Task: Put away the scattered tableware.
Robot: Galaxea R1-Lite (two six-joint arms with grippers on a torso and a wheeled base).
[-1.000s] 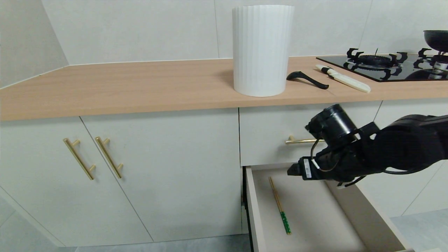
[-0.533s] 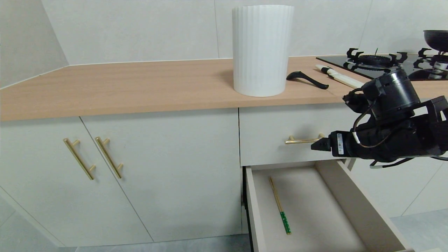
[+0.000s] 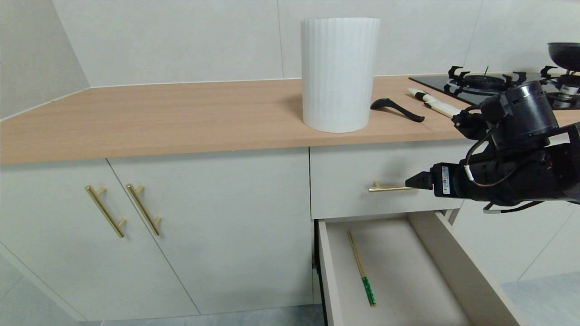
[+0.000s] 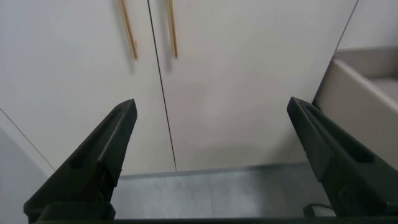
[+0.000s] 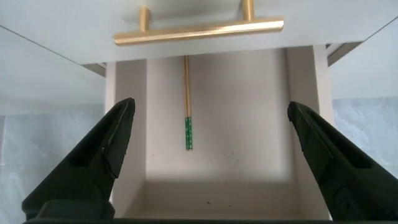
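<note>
The right claw [image 3: 419,181] is spread wide and nothing is held in it. It is poised above the open drawer [image 3: 327,271], level with the brass handle [image 3: 389,187] of the shut drawer over it. The left claw [image 4: 211,109] is likewise spread wide and empty, and is faced toward the cupboard doors [image 4: 205,81] that stand left of the open drawer. A pair of chopsticks [image 3: 361,268] is laid inside the open drawer, near its left wall. Above the open drawer, on the worktop [image 3: 181,117], a black spoon [image 3: 396,108] and a knife [image 3: 432,104] are left to be gathered. The spoon is judged the likely next pick. The right claw should first be lifted clear of the worktop edge, then lowered from above and closed across the middle of the spoon's handle, so that the knife near it is not nudged.
</note>
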